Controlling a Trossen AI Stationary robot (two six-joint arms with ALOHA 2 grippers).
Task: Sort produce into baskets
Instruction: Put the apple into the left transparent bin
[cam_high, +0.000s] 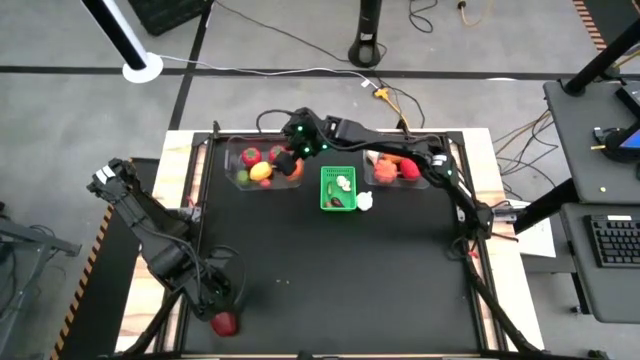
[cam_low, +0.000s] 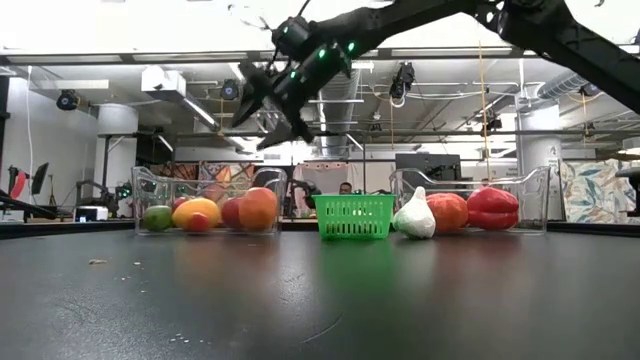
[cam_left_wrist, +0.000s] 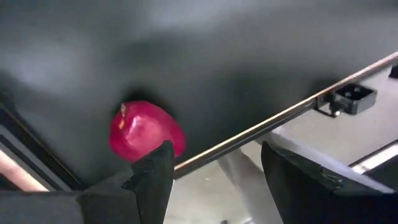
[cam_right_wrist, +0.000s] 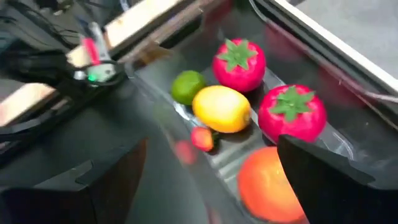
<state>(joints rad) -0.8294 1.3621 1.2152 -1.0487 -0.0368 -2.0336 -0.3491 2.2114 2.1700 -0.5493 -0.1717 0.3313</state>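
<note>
My right gripper (cam_high: 297, 148) is open and empty, high above the left clear bin (cam_high: 238, 152), as the low view (cam_low: 265, 108) also shows. That bin holds two red fruits with green tops (cam_right_wrist: 239, 62), a lime (cam_right_wrist: 186, 86), a lemon (cam_right_wrist: 222, 109), an orange (cam_right_wrist: 267, 183) and a small red piece (cam_right_wrist: 202, 138). The green basket (cam_high: 338, 188) stands between the bins, with a white garlic (cam_high: 365, 200) on the table beside it. My left gripper (cam_left_wrist: 214, 180) is open near the table's near left corner. A red fruit (cam_left_wrist: 146, 130) lies on the table just beyond one fingertip.
The right clear bin (cam_high: 385, 180) holds red and orange produce (cam_low: 470, 210). The table's near edge (cam_left_wrist: 261, 124) runs close beside the red fruit. The black middle of the table (cam_high: 340, 270) is bare. Cables and stands lie on the floor beyond the far edge.
</note>
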